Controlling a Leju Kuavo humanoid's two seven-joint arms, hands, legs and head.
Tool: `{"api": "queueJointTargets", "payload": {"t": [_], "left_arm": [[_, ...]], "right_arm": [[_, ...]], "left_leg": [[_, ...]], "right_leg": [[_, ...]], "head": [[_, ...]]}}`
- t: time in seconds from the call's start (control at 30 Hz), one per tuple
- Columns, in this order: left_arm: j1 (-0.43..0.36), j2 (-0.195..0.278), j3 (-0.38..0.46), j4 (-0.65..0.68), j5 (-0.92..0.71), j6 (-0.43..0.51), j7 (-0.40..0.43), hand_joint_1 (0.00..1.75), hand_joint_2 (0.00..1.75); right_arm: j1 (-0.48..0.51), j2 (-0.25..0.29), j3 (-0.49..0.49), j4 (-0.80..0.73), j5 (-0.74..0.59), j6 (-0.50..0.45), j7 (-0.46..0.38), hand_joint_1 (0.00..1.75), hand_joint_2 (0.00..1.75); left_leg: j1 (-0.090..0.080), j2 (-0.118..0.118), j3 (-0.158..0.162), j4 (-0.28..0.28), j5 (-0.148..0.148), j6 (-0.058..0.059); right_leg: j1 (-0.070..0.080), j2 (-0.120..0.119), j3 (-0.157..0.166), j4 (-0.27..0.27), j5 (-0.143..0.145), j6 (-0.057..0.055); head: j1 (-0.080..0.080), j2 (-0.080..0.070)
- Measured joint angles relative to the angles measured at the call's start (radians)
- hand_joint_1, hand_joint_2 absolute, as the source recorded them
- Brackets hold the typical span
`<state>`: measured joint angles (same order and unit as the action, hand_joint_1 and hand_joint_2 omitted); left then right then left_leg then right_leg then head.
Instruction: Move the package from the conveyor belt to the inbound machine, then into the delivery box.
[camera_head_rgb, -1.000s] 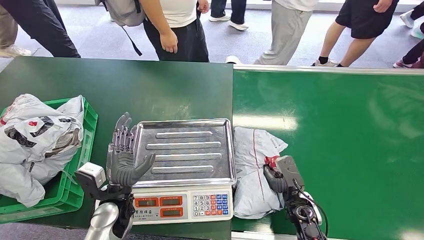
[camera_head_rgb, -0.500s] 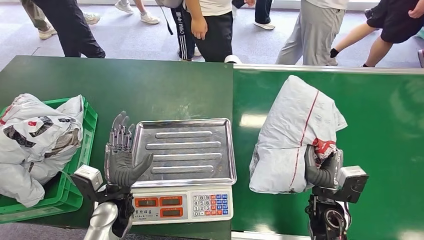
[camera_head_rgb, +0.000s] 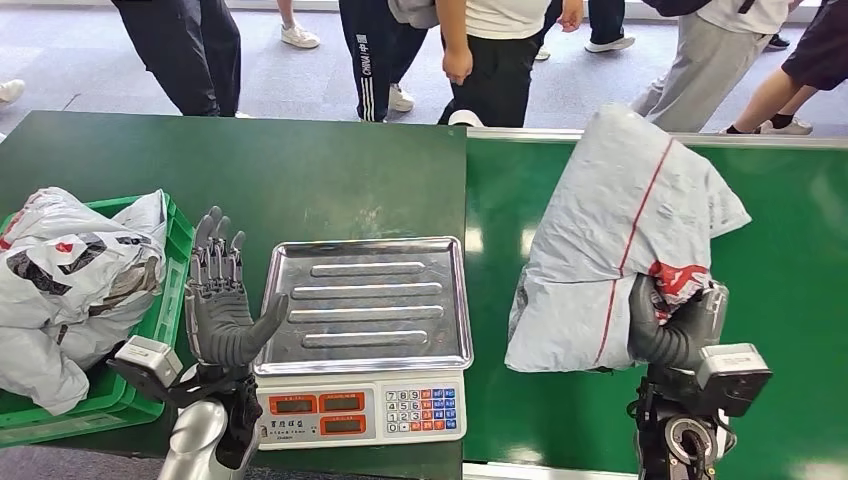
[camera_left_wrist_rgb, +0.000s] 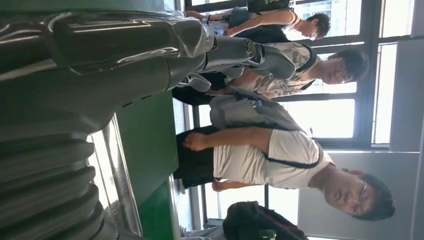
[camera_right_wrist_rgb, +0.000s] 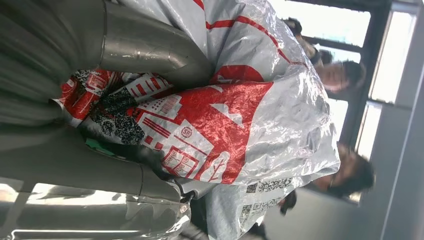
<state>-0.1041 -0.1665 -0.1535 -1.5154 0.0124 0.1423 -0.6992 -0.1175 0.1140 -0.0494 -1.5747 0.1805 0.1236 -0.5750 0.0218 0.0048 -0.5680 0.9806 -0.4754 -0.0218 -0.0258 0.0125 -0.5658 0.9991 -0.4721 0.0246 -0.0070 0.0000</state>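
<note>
A grey plastic package (camera_head_rgb: 612, 240) with a red stripe and red print hangs lifted over the green conveyor belt (camera_head_rgb: 780, 260), held at its lower corner by my right hand (camera_head_rgb: 668, 330). The right wrist view shows the package (camera_right_wrist_rgb: 240, 100) pinched between the thumb and fingers (camera_right_wrist_rgb: 150, 50). The inbound machine is a scale with a bare steel tray (camera_head_rgb: 368, 300) and keypad (camera_head_rgb: 420, 408), left of the package. My left hand (camera_head_rgb: 220, 300) stands upright and open at the tray's left edge, holding nothing. The green delivery box (camera_head_rgb: 135, 385) at the far left holds other grey packages (camera_head_rgb: 70, 270).
Several people (camera_head_rgb: 490, 50) walk along the far side of the dark green table (camera_head_rgb: 250, 170). The scale stands between the box and the belt, near the table's front edge. A metal rail (camera_head_rgb: 800, 142) runs along the belt's far side.
My right hand has raised the package off the belt, up and slightly right. My left hand has risen a little beside the tray. The people behind the table have walked on.
</note>
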Motion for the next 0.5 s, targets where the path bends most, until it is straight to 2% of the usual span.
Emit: {"api": "queueJointTargets", "payload": {"t": [0.33,0.5], "left_arm": [[-0.006,-0.005,-0.003,-0.002,0.000,0.011,0.000,0.00,1.75],[-0.007,-0.005,-0.004,-0.002,0.004,0.025,0.000,0.00,1.75]], "right_arm": [[-0.062,-0.024,0.114,0.006,0.119,0.000,0.025,1.75,1.75],[-0.134,-0.065,0.226,0.114,0.226,-0.002,0.030,1.75,1.75]], "left_leg": [[0.000,-0.001,-0.001,0.000,0.000,0.000],[0.000,0.000,-0.001,0.000,0.000,0.000]], "right_leg": [[0.000,0.000,0.000,0.000,0.000,0.000],[0.000,0.000,-0.001,0.000,0.000,0.000]], "head": [[0.000,0.000],[0.000,0.000]]}}
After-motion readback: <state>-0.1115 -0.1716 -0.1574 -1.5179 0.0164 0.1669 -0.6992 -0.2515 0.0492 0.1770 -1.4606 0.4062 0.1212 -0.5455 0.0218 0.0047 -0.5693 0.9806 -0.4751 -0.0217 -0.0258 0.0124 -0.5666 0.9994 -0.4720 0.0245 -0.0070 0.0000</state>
